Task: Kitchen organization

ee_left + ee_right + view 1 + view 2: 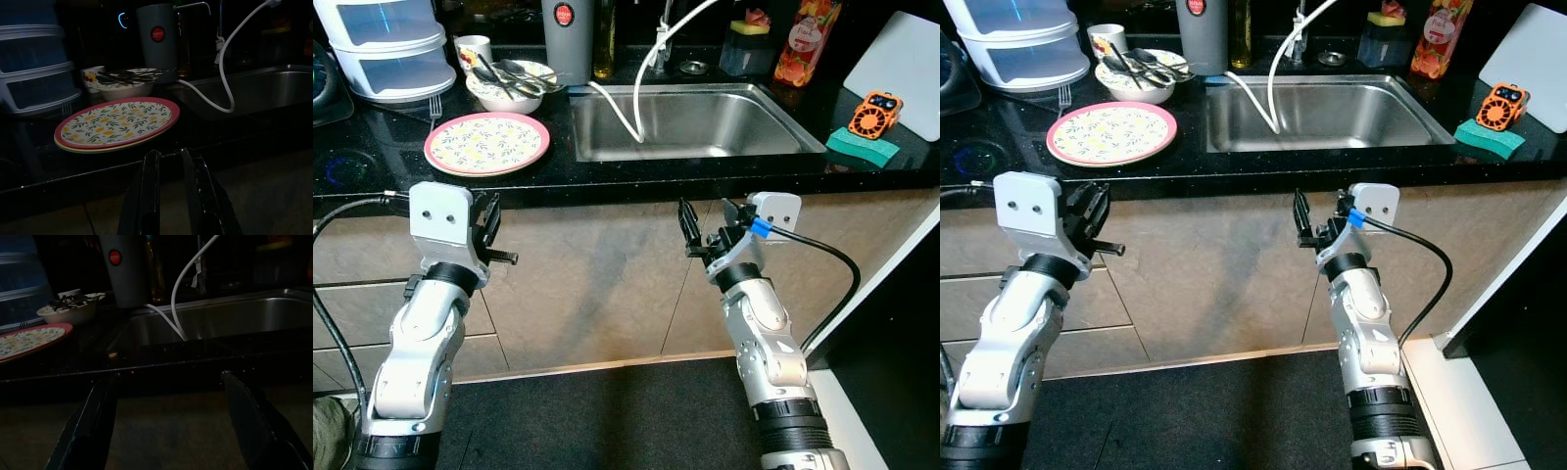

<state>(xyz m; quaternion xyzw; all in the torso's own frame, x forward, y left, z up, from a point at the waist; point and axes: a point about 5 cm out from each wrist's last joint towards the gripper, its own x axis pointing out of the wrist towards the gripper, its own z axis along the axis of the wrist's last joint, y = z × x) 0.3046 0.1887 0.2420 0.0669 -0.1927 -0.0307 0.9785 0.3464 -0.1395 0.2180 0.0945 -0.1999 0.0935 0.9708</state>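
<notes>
My left gripper (494, 235) has its fingers nearly together, my right gripper (700, 235) wide, both empty in front of the table (372, 147), above its top. Reaching forward too low could clip its edge, knocking the plate (486, 143).

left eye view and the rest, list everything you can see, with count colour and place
plate: one on top, pink rim, floral, on counter left of sink; a yellow edge shows beneath
bowl: one, white, holding utensils, behind plate
cup: one, white, beside bowl
fork: one, silver, on counter behind plate
storage container: stacked, clear white, far left
canister: one, grey, red dot, behind sink
sink: one, steel, centre
hose: one, white, hanging into sink
sponge: one, green, right of sink
small gadget: one, orange, on sponge
bottle: one, orange-red label, back right
left pincer: nearly shut, in front of and above counter edge
right pincer: open, in front of and above counter edge
</notes>
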